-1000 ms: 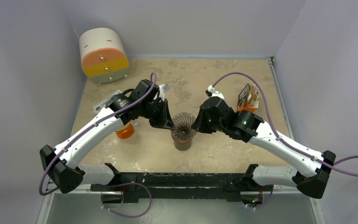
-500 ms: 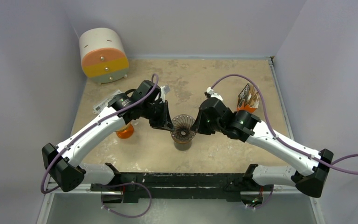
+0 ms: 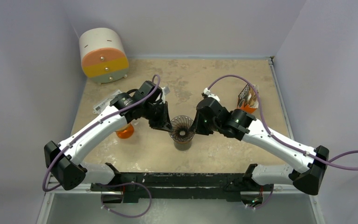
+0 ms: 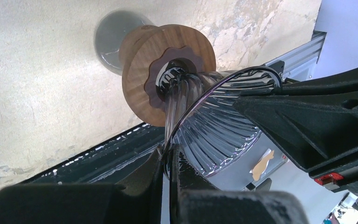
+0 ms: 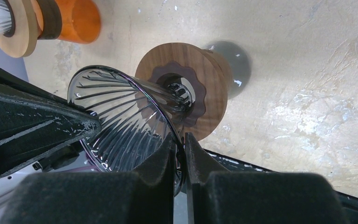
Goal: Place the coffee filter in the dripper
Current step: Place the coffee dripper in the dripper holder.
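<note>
At table ctr we see left gripper [image 3: 167,125] and right gripper [image 3: 196,124] both clamped thin on filter [image 3: 182,128] rim; right arm [image 3: 270,140] has crept inward, filter barely shifts. We're lowering filter into dripper, so placement under way

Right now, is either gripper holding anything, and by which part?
Both are holding the glass coffee filter by its top rim. The left gripper pinches one side of the rim and the right gripper pinches the opposite side.
</note>
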